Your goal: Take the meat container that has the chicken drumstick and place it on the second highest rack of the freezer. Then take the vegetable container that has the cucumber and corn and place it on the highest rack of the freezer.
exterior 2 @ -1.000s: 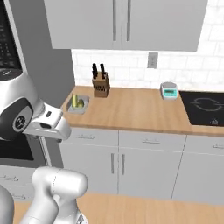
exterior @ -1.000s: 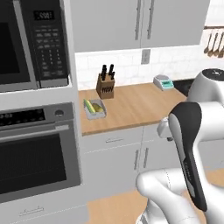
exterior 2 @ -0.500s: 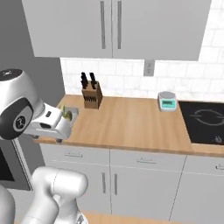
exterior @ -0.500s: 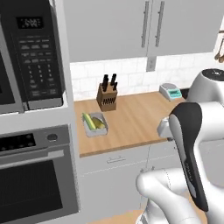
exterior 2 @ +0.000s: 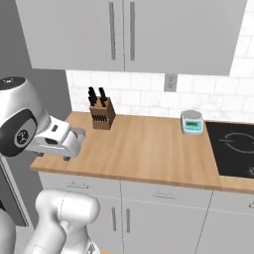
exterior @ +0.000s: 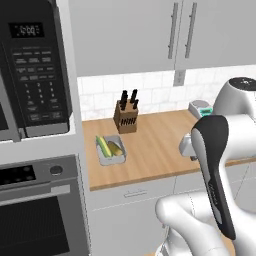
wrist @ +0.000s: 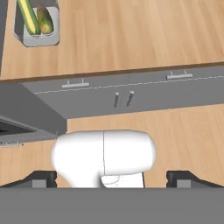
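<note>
Veg container (exterior: 111,150) with cucumber and corn (exterior: 109,147) sits at the counter's (exterior: 160,145) left end, near the knife block (exterior: 125,117). Gripper (wrist: 112,178) is spread wide, empty, well short of it, probably lining up for the pickup.

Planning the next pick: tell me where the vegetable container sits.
In the left base view, the vegetable container sits at the counter's left end, just in front of the knife block.

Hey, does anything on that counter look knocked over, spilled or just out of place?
Nothing stands out. The grey container sits flat near the counter's left end with the cucumber and corn lying side by side inside. The knife block stands upright by the wall.
</note>
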